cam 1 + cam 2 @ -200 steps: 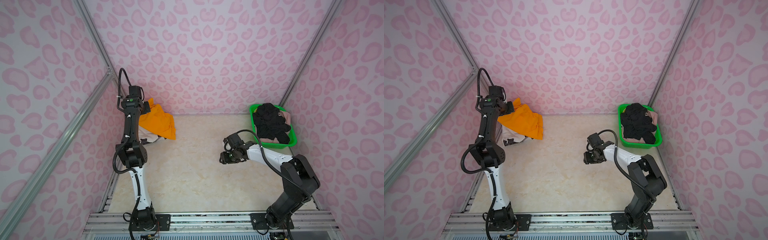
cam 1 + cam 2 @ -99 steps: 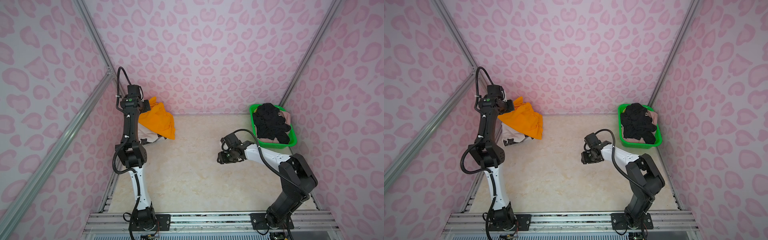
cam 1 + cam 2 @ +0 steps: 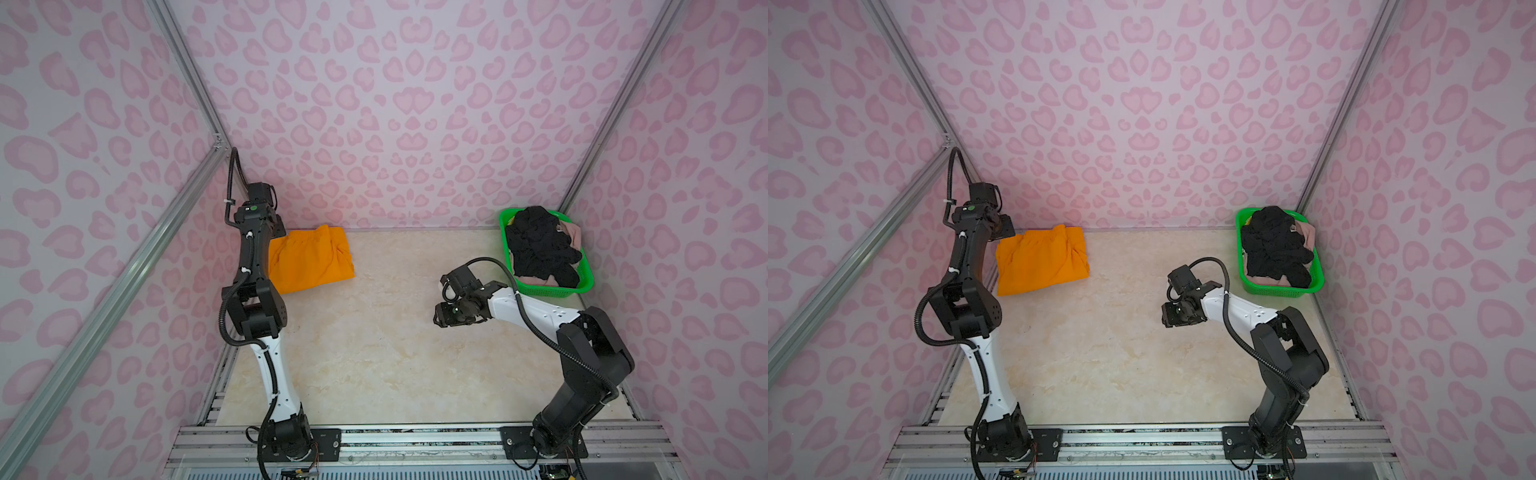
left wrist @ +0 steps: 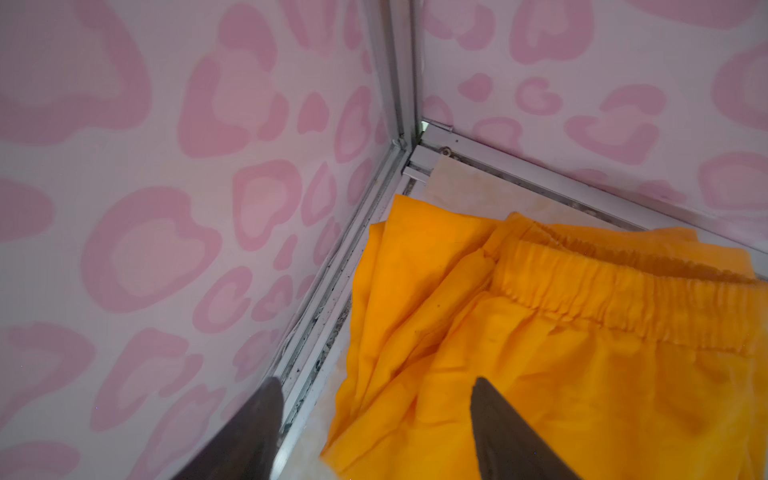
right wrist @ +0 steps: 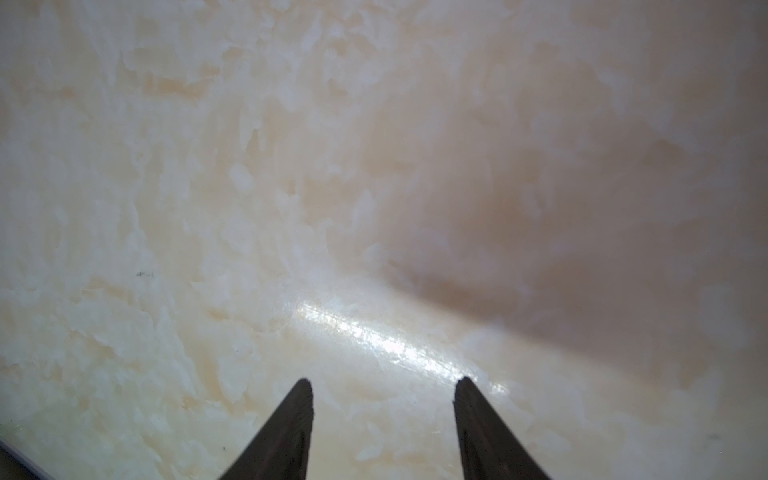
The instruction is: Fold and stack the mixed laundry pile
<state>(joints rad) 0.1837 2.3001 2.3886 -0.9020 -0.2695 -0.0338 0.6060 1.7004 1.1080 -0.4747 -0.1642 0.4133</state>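
The bright orange shorts (image 3: 309,259) (image 3: 1040,259) lie spread flat on top of a white-and-black piece in the back left corner, waistband (image 4: 623,286) toward the back wall. My left gripper (image 4: 376,384) hangs open well above their left edge, close to the side wall, with nothing between its fingers. The rest of the mixed laundry pile sits in the green basket (image 3: 505,232): a black knit piece (image 3: 540,245) (image 3: 1273,245) on top and a beige-pink piece (image 3: 571,232) beside it. My right gripper (image 3: 440,316) (image 5: 382,384) is open and empty, low over bare table left of the basket.
Pink patterned walls close in the left, back and right sides, with aluminium rails (image 4: 399,83) along the corners. The beige marbled table (image 3: 374,353) stretches between the two arms. The arm bases stand on the front rail (image 3: 415,436).
My left gripper went from shut on the orange shorts to open, and the shorts dropped flat onto the white-and-black piece. The right gripper drifted slightly left.
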